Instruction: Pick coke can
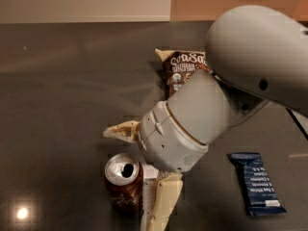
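Straddling the upright coke can (pixel 123 186) with fingers spread wide and holding nothing, the gripper (pixel 130 179) has the can just beside its lower finger, so an off-centre closing would likely shove or topple it.

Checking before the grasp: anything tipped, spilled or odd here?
Nothing stands out. The coke can stands upright, no spill; the pincer hangs open at it; chip bag and snack bar look intact.
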Motion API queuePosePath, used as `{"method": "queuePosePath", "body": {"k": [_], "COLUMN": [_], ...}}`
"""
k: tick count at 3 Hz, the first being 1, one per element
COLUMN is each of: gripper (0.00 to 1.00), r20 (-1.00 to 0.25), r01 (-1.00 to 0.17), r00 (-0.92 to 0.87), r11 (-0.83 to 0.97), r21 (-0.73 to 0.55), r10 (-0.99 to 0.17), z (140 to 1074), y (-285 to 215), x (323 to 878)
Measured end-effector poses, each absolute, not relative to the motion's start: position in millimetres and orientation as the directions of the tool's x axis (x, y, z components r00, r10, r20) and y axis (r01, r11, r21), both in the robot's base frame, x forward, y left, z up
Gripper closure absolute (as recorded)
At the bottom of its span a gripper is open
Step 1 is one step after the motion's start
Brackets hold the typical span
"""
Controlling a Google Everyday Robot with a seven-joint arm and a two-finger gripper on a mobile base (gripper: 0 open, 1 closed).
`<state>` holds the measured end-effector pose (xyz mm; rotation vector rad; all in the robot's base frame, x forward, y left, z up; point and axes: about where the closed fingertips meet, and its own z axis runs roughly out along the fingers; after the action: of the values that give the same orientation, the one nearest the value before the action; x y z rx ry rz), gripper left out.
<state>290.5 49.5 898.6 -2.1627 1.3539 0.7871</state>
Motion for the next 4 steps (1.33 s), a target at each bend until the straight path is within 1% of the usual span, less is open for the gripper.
{"method": "queuePosePath", "body": {"k": [1,3,4], "gripper": [0.15,0.62,0.84], "r20": [-0.688,-0.689,-0.68], "r01": [-0.906,-0.908,-0.91], "r00": [0.354,0.354,0.354], "r11": [-0.416,-0.407,-0.403], "r21": [-0.084,-0.093,-0.094], "r10": [-0.633,-0.632,-0.642], "z": [896,897,915], "y": [56,55,53], "x": [286,298,306]}}
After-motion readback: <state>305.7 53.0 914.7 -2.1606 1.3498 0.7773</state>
